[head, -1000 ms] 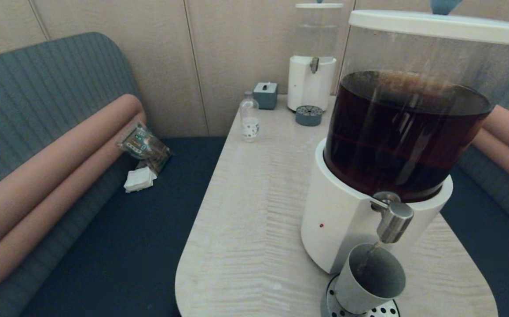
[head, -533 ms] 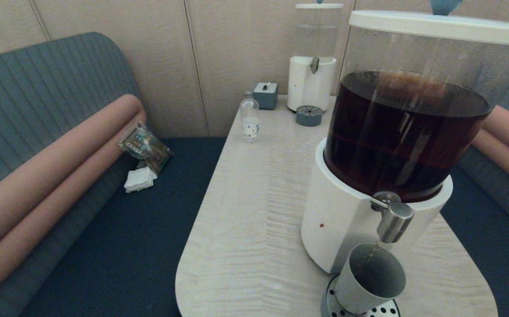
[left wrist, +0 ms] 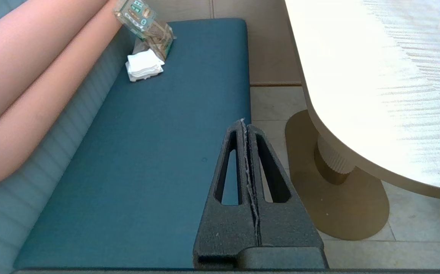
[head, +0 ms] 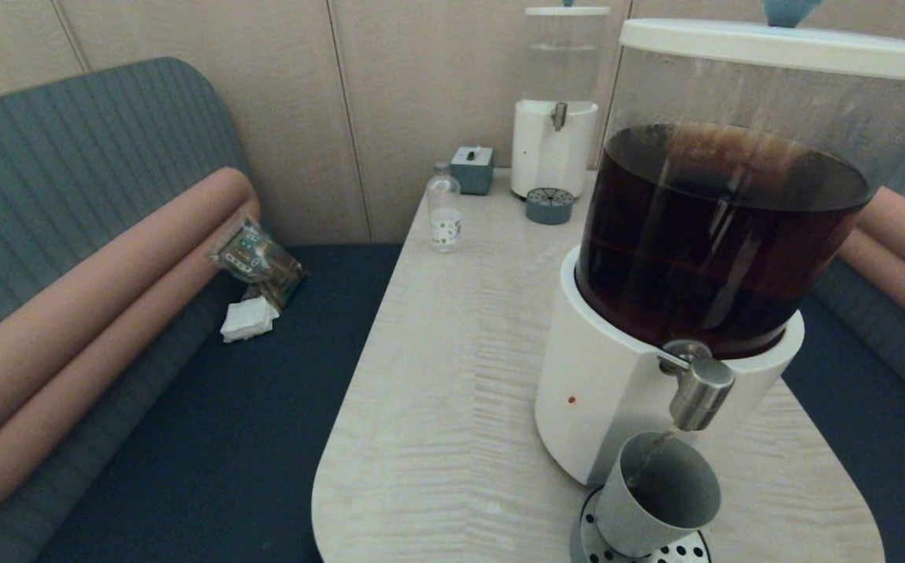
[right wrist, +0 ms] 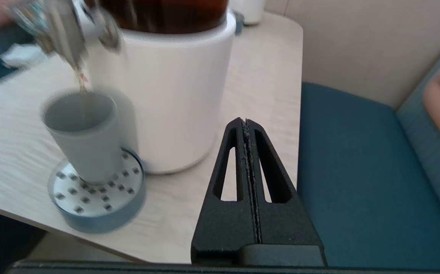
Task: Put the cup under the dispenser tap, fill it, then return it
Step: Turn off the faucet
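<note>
Head view. We take the large dispenser [head: 655, 367], with its white base and clear tank of dark brown liquid, as our landmark on the pale table [head: 452, 407]. The dispenser tap [head: 700, 393] projects from the front of the base. Directly beneath it we see the cup [head: 655, 496], upright on the perforated drip tray [head: 683, 551], with a thin stream running from the tap into it. Beyond the dispenser, at the table's far end, stand a small clear bottle [head: 444, 209], a grey box [head: 472, 169] and a smaller dispenser [head: 555, 133] holding clear liquid. Neither arm appears in this view.

Left wrist view. We see the left gripper [left wrist: 245, 125] clenched, fingers pressed together with nothing between them. It hangs over the blue bench seat [left wrist: 147, 152], beside the table's edge and well apart from the dispenser. A packet [left wrist: 143, 21] and white napkins [left wrist: 144, 65] lie at the seat's far end.

Right wrist view. We see the right gripper [right wrist: 245, 125] likewise clenched and holding nothing. It is near the dispenser base [right wrist: 174, 99], clear of the cup [right wrist: 84, 139], which stands on the drip tray [right wrist: 98, 198] under the tap [right wrist: 65, 34].
</note>
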Available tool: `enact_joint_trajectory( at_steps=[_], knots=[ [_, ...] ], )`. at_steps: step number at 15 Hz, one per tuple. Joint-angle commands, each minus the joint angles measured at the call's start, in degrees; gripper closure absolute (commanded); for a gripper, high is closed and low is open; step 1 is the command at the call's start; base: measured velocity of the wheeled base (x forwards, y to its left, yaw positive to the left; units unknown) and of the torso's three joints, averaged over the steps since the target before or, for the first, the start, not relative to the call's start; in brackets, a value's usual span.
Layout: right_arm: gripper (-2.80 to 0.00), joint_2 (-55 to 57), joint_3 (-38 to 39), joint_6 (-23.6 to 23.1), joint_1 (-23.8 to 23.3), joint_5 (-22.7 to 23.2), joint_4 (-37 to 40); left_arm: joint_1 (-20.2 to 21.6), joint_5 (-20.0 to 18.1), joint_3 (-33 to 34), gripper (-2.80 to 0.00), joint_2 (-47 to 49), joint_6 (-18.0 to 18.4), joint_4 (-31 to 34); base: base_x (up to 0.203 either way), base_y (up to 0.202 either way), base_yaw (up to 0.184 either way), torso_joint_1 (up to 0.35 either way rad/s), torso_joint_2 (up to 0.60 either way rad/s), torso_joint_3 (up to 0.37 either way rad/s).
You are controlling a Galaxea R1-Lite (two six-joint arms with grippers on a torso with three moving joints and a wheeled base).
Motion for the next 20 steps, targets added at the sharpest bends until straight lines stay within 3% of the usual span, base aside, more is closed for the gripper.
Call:
enact_joint_trajectory(
  at_steps=[1,5,8,11,20],
  knots=[
    [0.00,-3.08,6.13,-0.61,0.07,-0.60,-3.26,0.02,0.00,-0.01,0.00,-0.01,0.00,0.00,0.000,0.000,0.000,0.000,0.00,0.000],
    [0.00,-12.93,16.48,-3.89,1.08,-2.79,-5.08,0.02,0.00,-0.01,0.00,-0.01,0.00,0.00,0.000,0.000,0.000,0.000,0.00,0.000],
    [0.00,-14.38,25.03,-4.25,1.16,-5.23,-9.47,0.02,0.00,-0.01,0.00,-0.01,0.00,0.00,0.000,0.000,0.000,0.000,0.00,0.000],
    [0.00,-14.24,24.41,-2.17,1.25,-6.37,-3.41,0.02,0.00,-0.01,0.00,-0.01,0.00,0.00,0.000,0.000,0.000,0.000,0.00,0.000],
    [0.00,-14.33,24.41,1.45,1.21,-8.13,-3.58,0.02,0.00,0.07,0.00,-0.01,0.00,0.00,0.000,0.000,0.000,0.000,0.00,0.000]
  ],
)
